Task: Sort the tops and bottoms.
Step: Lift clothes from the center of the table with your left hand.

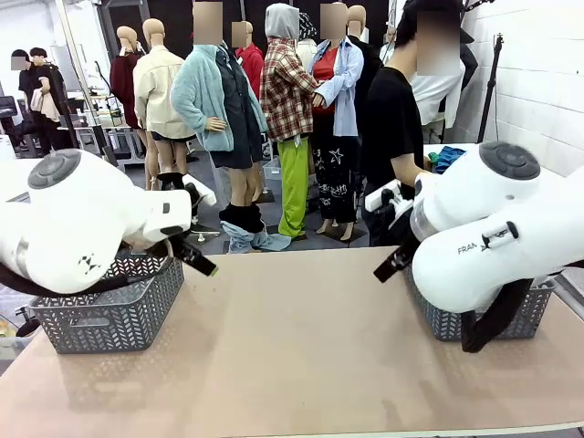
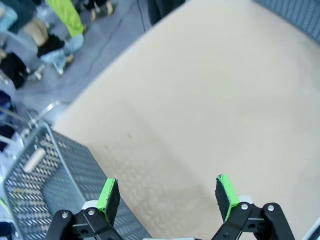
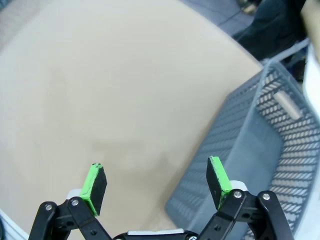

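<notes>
The left gripper (image 2: 166,196) has its jaws spread wide and nothing is between the green pads. It hangs over the near left part of the table (image 1: 301,347), just beside the left basket (image 1: 109,319). The right gripper (image 3: 156,182) is in the same state, with its jaws wide apart and empty, and it hangs next to the right basket (image 1: 438,321).

The table between the two arms is bare, so no garment lies under either pair of jaws. I cannot tell from these pictures where the bottoms are. A small piece of blue-green cloth (image 1: 447,158) shows behind the table, close to the arm of the person (image 1: 392,128). It is too small to say whether it is one of the garments.

The person stands at the far edge, toward the robot's right. My judgement is that clothes will come from that side, and then the right arm is the nearer one, reaching forward and away from its basket. The left arm would have to cross the middle of the table. How a garment will lie, and which way its long side will run, cannot be known before it is on the table.
</notes>
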`<control>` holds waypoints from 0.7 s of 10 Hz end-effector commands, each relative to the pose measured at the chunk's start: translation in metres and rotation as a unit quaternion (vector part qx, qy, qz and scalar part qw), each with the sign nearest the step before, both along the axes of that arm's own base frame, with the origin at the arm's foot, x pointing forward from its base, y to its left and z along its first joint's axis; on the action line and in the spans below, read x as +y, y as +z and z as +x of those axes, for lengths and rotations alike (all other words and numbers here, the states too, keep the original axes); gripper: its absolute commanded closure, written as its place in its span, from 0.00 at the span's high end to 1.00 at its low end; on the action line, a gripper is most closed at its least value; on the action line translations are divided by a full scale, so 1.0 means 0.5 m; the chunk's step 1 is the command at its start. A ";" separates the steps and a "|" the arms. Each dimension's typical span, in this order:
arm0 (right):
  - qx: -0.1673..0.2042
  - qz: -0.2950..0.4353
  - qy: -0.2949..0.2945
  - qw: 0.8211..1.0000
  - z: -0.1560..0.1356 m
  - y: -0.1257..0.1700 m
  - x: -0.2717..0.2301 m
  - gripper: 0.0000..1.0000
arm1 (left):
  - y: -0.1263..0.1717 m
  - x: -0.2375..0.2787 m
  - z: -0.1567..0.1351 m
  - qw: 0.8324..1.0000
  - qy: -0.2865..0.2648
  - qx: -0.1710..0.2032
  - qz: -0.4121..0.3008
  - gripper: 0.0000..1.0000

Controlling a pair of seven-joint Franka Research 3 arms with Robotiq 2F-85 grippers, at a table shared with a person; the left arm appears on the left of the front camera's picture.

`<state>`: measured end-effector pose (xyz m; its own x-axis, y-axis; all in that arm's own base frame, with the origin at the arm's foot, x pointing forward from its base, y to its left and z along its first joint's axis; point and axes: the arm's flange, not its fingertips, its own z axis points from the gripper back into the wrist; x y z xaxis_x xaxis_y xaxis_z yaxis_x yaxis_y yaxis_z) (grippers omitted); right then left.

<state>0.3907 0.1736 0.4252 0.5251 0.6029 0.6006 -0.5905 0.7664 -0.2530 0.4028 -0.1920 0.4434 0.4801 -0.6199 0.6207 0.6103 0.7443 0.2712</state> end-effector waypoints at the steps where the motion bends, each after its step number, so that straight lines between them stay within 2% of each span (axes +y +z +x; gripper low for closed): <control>1: -0.071 0.004 -0.020 0.997 -0.005 0.060 -0.011 1.00 | 0.046 0.023 0.009 0.999 -0.001 -0.051 0.003 1.00; 4: -0.147 0.035 -0.133 0.980 -0.044 0.156 -0.156 1.00 | 0.187 0.173 -0.027 0.984 0.107 -0.134 -0.048 1.00; 6: -0.171 0.088 -0.236 0.953 -0.081 0.184 -0.320 1.00 | 0.233 0.313 -0.059 0.964 0.209 -0.142 -0.076 1.00; 7: -0.170 0.108 -0.280 0.939 -0.089 0.180 -0.390 1.00 | 0.237 0.382 -0.063 0.954 0.254 -0.122 -0.097 1.00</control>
<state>0.3854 -0.0035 0.5556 0.4880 0.2160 0.8457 -0.0781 0.9758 -0.2041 0.3860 -0.0147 0.5805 0.4672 -0.2969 0.8328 0.1750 0.9544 0.2420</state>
